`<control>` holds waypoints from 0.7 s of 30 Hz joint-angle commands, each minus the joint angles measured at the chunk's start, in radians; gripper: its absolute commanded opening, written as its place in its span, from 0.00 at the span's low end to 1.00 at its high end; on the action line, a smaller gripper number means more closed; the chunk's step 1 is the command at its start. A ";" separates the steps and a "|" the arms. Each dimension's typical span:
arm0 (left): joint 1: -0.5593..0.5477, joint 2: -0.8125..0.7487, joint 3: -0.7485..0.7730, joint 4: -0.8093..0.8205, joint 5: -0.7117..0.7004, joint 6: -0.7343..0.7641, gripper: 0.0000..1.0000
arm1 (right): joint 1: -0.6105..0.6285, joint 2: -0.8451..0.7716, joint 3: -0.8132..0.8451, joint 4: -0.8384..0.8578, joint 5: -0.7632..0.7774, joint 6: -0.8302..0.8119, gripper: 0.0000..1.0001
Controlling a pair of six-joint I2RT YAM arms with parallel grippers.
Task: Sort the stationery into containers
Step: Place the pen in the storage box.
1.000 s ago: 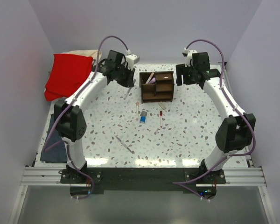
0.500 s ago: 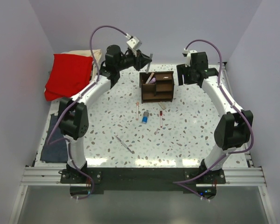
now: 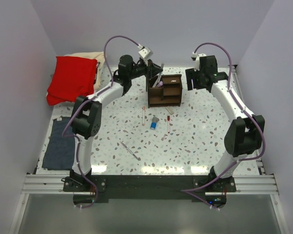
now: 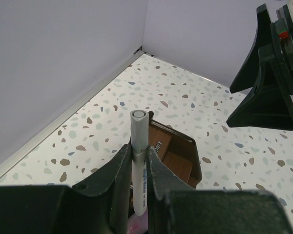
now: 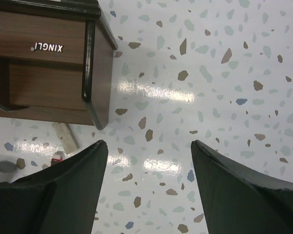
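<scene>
Left pincer [image 4: 139, 163], nearly closed, grips grey pen [image 4: 138, 130] over wooden organizer [image 4: 179, 163].

left claw [image 4: 138, 161] over left half of organizer [image 3: 164, 100], right claw [image 5: 147, 144] near its right wall, pens [image 3: 143, 116] strewn in front

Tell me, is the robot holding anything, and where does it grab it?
The left gripper pinches a grey-white pen by its barrel, with one end poking out beyond the grip. The right gripper is open and holds nothing.
</scene>
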 commanded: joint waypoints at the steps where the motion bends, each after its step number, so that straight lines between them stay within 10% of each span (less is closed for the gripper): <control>1: -0.002 -0.010 0.006 0.081 0.004 0.011 0.00 | -0.003 -0.059 -0.018 0.014 0.016 -0.008 0.73; 13: 0.008 -0.020 -0.063 0.043 -0.025 0.090 0.00 | -0.003 -0.033 -0.001 0.020 0.001 0.011 0.73; 17: 0.009 -0.031 -0.069 0.008 -0.044 0.124 0.39 | -0.005 -0.028 0.001 0.019 -0.002 0.014 0.73; 21: 0.011 -0.109 -0.103 -0.063 -0.082 0.159 0.46 | -0.005 -0.030 0.004 0.017 -0.004 0.015 0.73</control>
